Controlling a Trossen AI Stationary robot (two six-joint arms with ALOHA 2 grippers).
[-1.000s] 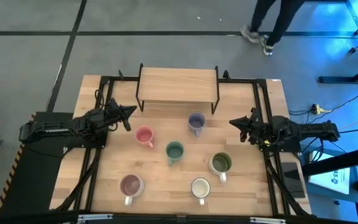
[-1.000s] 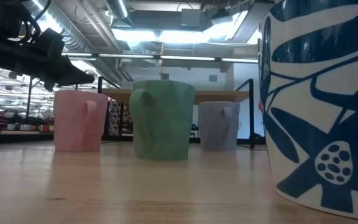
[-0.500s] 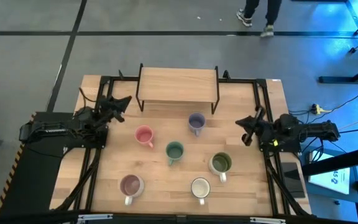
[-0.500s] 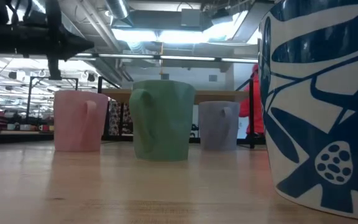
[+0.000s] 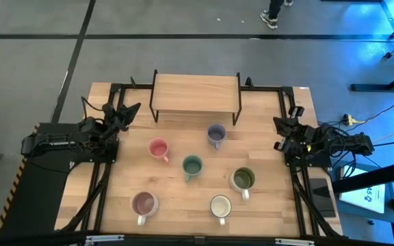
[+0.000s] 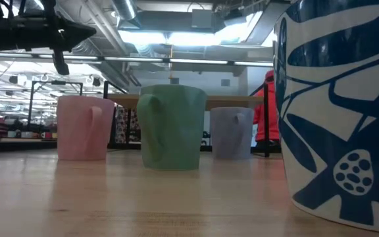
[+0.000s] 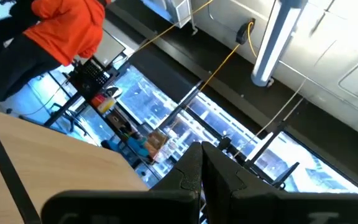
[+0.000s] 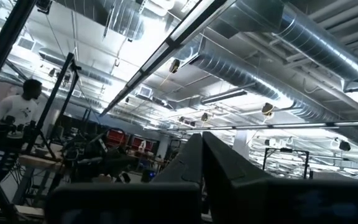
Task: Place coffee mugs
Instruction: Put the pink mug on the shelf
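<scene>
Low view: nearest the lens stands a white mug (image 6: 337, 112) with a dark blue pattern, filling the right side and hiding the counter (image 6: 110, 197) behind it. This pattern is not visible from above. Farther back stand the teal mug (image 6: 171, 127), the pink mug (image 6: 81, 127) and the lavender mug (image 6: 232, 132), all upright and apart. A figure in red (image 6: 266, 108) shows in the room beyond.

High view: all six mugs stand upright on the counter (image 5: 169, 184), well apart. Front row: the mauve-lined mug (image 5: 144, 203) and the white mug (image 5: 220, 206). Middle: the olive mug (image 5: 242, 179) and the teal mug (image 5: 192, 165). Behind them: the pink mug (image 5: 159, 148) and the lavender mug (image 5: 216, 134). A wooden shelf (image 5: 195, 92) stands at the far edge. A person's foot (image 5: 269, 19) shows on the floor beyond.

The left gripper (image 5: 127, 113) is raised near the shelf's left end; the right gripper (image 5: 287, 126) is at the counter's right edge. Both wrist views show each gripper's fingers pressed together, holding nothing, aimed up at the ceiling.
</scene>
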